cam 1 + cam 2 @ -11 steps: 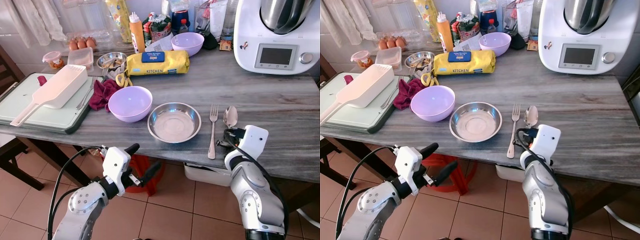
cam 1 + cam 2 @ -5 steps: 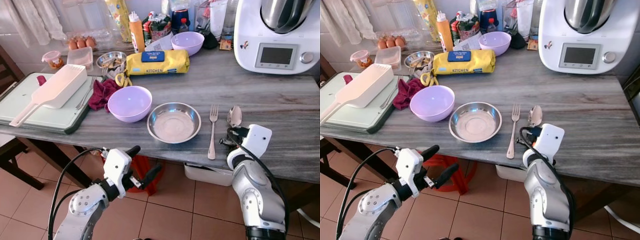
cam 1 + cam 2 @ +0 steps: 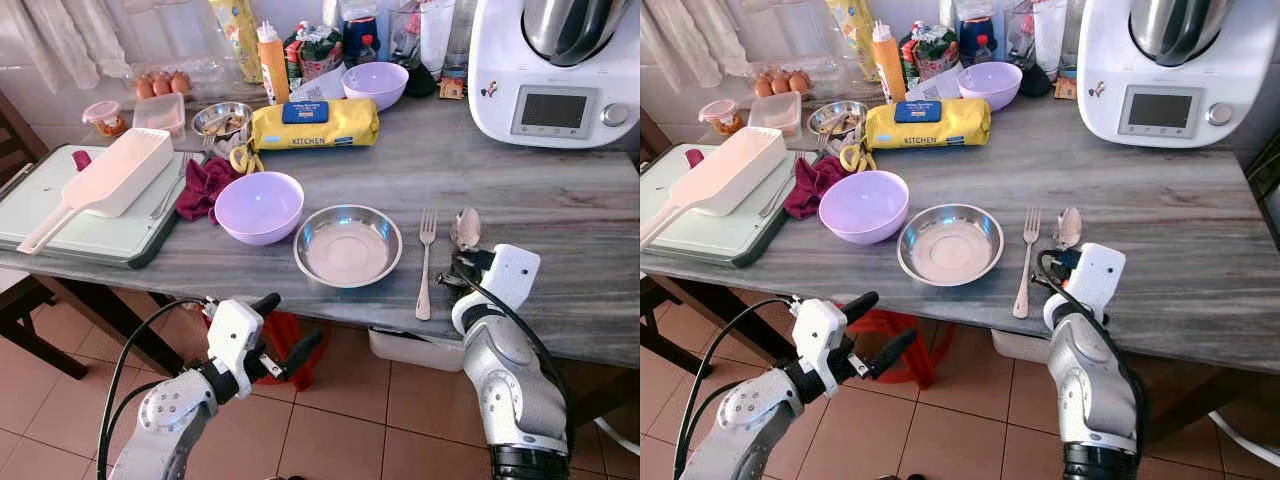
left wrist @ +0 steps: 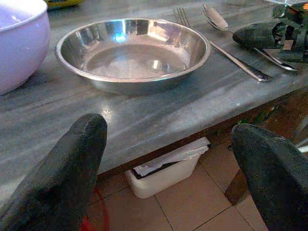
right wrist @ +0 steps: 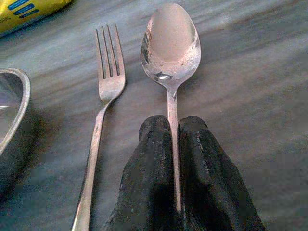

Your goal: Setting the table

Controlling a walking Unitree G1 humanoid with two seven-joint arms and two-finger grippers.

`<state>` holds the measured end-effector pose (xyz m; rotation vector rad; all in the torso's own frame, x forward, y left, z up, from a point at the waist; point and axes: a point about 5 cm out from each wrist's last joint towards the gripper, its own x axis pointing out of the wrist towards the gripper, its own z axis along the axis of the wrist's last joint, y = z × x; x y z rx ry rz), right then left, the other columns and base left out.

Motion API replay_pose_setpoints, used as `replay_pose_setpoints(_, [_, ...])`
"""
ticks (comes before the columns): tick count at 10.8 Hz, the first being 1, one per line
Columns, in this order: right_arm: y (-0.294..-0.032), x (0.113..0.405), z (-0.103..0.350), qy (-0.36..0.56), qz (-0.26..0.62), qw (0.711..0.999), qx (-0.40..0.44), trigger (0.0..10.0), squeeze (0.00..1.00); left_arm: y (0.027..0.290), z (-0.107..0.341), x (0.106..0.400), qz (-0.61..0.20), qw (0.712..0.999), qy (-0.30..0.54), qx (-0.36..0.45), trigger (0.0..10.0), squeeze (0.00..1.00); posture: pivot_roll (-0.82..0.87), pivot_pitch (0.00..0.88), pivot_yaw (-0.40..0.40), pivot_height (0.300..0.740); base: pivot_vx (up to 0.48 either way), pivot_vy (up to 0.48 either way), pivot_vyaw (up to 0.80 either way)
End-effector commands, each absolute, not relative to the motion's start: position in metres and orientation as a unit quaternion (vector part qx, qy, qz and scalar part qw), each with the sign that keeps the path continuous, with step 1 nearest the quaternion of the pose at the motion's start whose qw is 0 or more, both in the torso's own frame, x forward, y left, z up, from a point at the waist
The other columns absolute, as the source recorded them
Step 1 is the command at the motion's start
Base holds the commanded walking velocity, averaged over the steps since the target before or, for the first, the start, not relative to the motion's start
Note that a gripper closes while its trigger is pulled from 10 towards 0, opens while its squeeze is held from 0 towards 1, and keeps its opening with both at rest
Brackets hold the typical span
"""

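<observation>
- The right gripper (image 5: 173, 139) rests at the near edge of the grey wood-grain table (image 3: 560, 200), its two black fingers (image 5: 149, 159) pressed together on the thin handle of a shiny metal spoon (image 5: 171, 43).
- The spoon lies flat on the table, bowl facing up and pointing away from the robot, to the right of a silver metal fork (image 3: 425, 262).
- The fork lies parallel to the spoon and close beside it without touching, tines pointing away from the robot.
- A shallow round stainless-steel dish (image 3: 348, 244) sits just left of the fork, and a lilac plastic bowl (image 3: 260, 206) stands just left of the dish.
- The left gripper (image 3: 285, 330) hovers at the near edge of the table, about level with its top, its fingers (image 4: 57, 178) spread wide apart and holding nothing.
- A white kitchen machine with a small screen (image 3: 555, 70) stands at the far right of the table.
</observation>
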<state>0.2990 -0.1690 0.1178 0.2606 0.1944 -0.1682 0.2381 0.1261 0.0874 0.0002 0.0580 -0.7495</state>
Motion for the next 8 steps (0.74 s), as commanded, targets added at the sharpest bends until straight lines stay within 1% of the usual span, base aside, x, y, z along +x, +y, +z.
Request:
replay_pose_setpoints(1, [-0.1626,0.2997,0.1127,0.111,-0.072,0.982,0.134,10.0,0.0,0.1295,0.0822,0.2363,-0.366,0.93,0.037,0.008,10.0,0.0,-0.09,0.109,0.112,0.74,0.0,0.0,0.0])
replay_pose_setpoints(2, [-0.1615,0.2987,0.1107,0.113,-0.067,0.982,0.138,10.0,1.0,0.1299,0.0805,0.2368,-0.366,0.93,0.037,0.008,10.0,0.0,-0.09,0.106,0.111,0.74,0.0,0.0,0.0])
replay_pose_setpoints(5, [-0.1628,0.2973,0.1074,0.117,-0.072,0.981,0.134,10.0,1.0,0.1322,0.0775,0.2385,-0.368,0.929,0.034,0.003,10.0,0.0,-0.09,0.104,0.112,0.74,0.0,0.0,0.0])
replay_pose_setpoints(8, [-0.1656,0.297,0.1069,0.117,-0.074,0.982,0.132,10.0,1.0,0.1296,0.0778,0.2389,-0.377,0.925,0.026,-0.022,10.0,0.0,-0.09,0.102,0.109,0.74,0.0,0.0,0.0])
